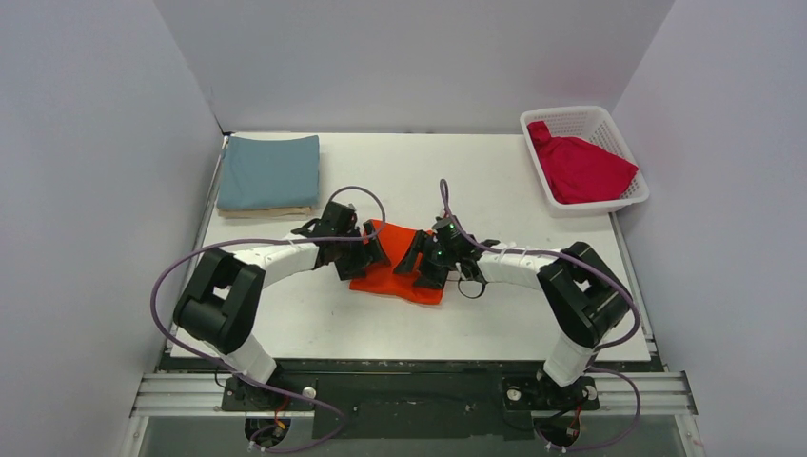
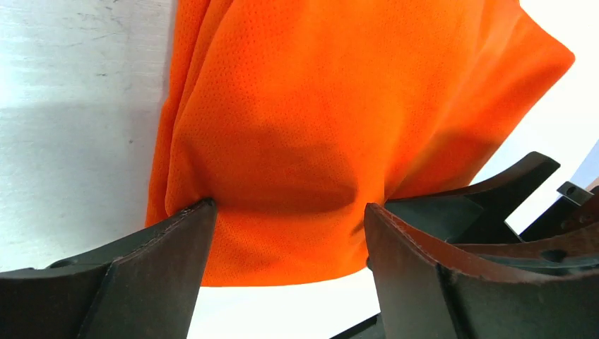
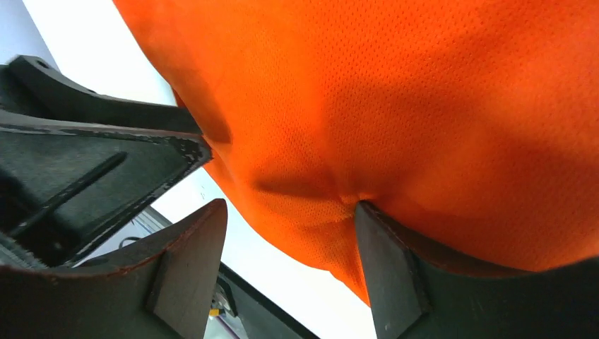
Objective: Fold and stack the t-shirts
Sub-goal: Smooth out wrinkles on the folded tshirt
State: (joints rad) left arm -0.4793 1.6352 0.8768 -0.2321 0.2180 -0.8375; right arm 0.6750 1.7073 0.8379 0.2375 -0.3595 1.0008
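Arms are hiding much of the orange t-shirt [image 1: 395,276] at mid-table [image 1: 495,181]. Beige t-shirt [image 1: 266,212] is showing only an edge under the teal t-shirt [image 1: 268,171]. Red t-shirt [image 1: 580,169] is lying in the one basket [image 1: 571,116]. That makes four shirts. Left gripper [image 2: 289,212] and right gripper [image 3: 289,205] are both open against orange cloth, clamping nothing.

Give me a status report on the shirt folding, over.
Both open: left gripper, right gripper, at orange t-shirt mid-table. Stacked: teal t-shirt on beige t-shirt; red t-shirt in basket. Nothing in the way.
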